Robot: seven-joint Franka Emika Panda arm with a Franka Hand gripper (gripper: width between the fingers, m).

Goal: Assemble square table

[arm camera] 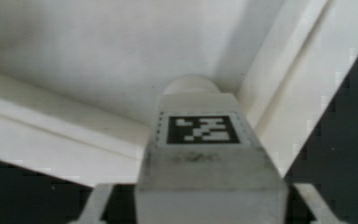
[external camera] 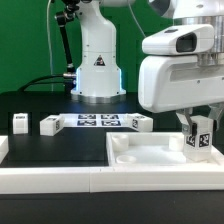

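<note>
The square table's white slab [external camera: 150, 158] with a raised rim lies on the black surface at the exterior view's right. One white tagged leg [external camera: 201, 137] stands upright over the slab's near right corner, and my gripper [external camera: 199, 128] comes down on it from above. The dark fingers press against both sides of this leg, so the gripper is shut on it. In the wrist view the leg [arm camera: 202, 140] shows its tag, with the gripper [arm camera: 208, 212] astride it and the slab's rim [arm camera: 274, 70] behind. Other legs [external camera: 20, 122], [external camera: 50, 124], [external camera: 140, 123] lie loose further back.
The marker board [external camera: 97, 121] lies flat between the loose legs, in front of the robot's base [external camera: 97, 75]. A long white rail [external camera: 60, 182] borders the black surface along the near edge.
</note>
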